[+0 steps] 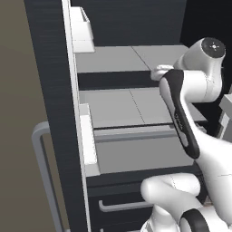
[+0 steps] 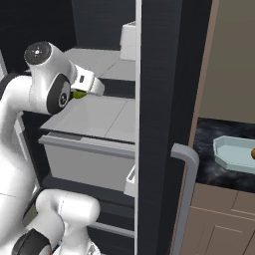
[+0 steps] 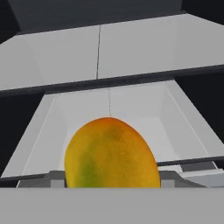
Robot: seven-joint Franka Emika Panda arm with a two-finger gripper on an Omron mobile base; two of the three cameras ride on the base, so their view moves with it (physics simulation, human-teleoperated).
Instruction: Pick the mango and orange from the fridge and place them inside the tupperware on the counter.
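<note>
**Mango in gripper at fridge shelf; orange already in tupperware**

The mango (image 3: 111, 153) sat between the gripper (image 2: 82, 93) fingers, which were closed on it above a grey fridge (image 1: 136, 108) shelf; a small orange (image 2: 253, 154) showed at the tupperware (image 2: 234, 152) edge on the bench (image 2: 209, 169); risk judged: the rounded fruit slipping, or striking the open door, on withdrawal.

The white arm reaches into the open fridge (image 2: 154, 99), its gripper (image 2: 82, 93) above a grey shelf with a bit of the yellow-green mango (image 2: 78, 94) at it. Right, the tupperware (image 2: 234, 152) sits on the counter (image 2: 209, 169), the orange (image 2: 253, 154) inside.
</note>
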